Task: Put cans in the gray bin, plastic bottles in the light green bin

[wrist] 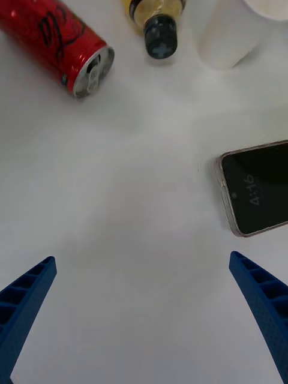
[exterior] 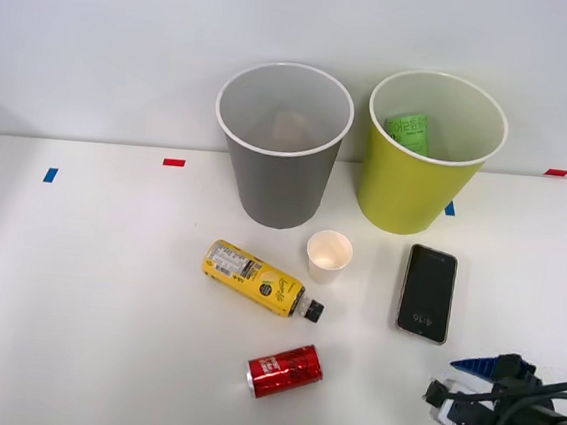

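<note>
A small red can [exterior: 284, 370] [wrist: 57, 45] lies on its side near the table's front edge. Behind it and slightly left lies the yellow plastic bottle [exterior: 255, 278] with its black cap [wrist: 160, 35] pointing right and toward me. The gray bin [exterior: 281, 144] and the light green bin [exterior: 432, 152] stand side by side at the back, gray on the left; a green item rests inside the green one. My right gripper [exterior: 453, 412] [wrist: 144, 318] hovers open over bare table at the front right, to the right of the can, holding nothing.
A white paper cup [exterior: 327, 256] [wrist: 231, 30] stands upright in front of the bins. A black phone [exterior: 427, 292] [wrist: 259, 187] lies flat to the cup's right, just behind my gripper. Small red and blue tape marks dot the table.
</note>
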### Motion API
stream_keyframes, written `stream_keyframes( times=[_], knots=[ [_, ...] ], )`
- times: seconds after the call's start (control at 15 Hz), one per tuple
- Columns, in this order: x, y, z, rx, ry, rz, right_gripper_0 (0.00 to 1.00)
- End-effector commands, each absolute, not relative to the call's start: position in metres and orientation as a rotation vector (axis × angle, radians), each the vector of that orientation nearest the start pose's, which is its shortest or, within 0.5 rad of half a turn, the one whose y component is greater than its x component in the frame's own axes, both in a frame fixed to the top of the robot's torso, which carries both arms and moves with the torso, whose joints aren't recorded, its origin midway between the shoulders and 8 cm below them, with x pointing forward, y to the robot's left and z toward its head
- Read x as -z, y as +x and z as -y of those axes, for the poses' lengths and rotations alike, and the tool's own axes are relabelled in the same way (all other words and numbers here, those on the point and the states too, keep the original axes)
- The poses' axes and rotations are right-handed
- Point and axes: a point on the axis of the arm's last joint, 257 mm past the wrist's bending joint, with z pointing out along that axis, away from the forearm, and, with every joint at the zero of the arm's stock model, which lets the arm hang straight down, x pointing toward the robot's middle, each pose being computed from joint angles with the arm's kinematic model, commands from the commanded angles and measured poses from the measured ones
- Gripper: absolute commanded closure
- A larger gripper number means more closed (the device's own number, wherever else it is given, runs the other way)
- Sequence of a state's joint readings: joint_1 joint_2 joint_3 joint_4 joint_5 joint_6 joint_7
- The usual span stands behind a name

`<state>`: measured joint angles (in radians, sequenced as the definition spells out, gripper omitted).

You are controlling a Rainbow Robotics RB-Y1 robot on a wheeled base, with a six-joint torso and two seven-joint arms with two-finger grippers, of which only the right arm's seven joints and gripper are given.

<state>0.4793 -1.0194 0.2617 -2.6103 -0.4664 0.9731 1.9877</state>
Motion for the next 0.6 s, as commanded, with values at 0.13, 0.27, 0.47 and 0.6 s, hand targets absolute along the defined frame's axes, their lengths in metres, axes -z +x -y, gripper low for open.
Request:
stream_keyframes(
  times=[0.13,0.27,0.47,0.6],
  knots=[
    [0.253,0.272,0.190,0.172,-1.810,-1.785,0.00],
    [0.243,0.269,0.184,0.146,-1.946,-1.690,0.00],
    [0.235,0.254,0.169,0.061,-2.126,-1.549,0.00],
    [0.229,0.242,0.152,-0.013,-2.202,-1.448,0.00]
  ],
)
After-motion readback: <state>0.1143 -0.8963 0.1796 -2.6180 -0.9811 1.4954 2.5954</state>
